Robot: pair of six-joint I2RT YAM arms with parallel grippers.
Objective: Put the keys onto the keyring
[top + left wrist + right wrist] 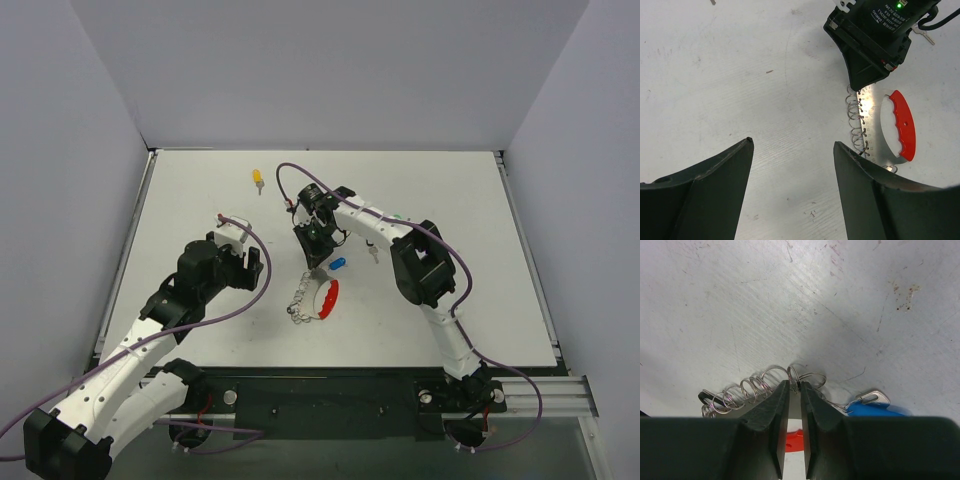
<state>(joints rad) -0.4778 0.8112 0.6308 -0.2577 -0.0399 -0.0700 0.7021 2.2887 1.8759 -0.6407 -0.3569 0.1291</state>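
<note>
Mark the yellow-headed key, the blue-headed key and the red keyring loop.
yellow-headed silver key (256, 177): top external view, on its yellow head.
blue-headed silver key (337, 265): top external view, on its blue head.
red keyring loop (905, 127): left wrist view, on the red arc's middle.

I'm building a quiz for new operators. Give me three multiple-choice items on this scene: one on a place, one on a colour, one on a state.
1. Where is the yellow key?
A) in the left tool
B) far from the arms, apart from the keyring
C) touching the keyring

2. What colour is the keyring's curved plastic part?
A) yellow
B) red
C) green

3. How is the left tool?
A) open and empty
B) shut on a key
C) shut on the keyring

Answers:
1 B, it lies alone near the far edge in the top view.
2 B, a red crescent shows in the top and left wrist views.
3 A, its jaws stand wide apart with nothing between them.
</note>
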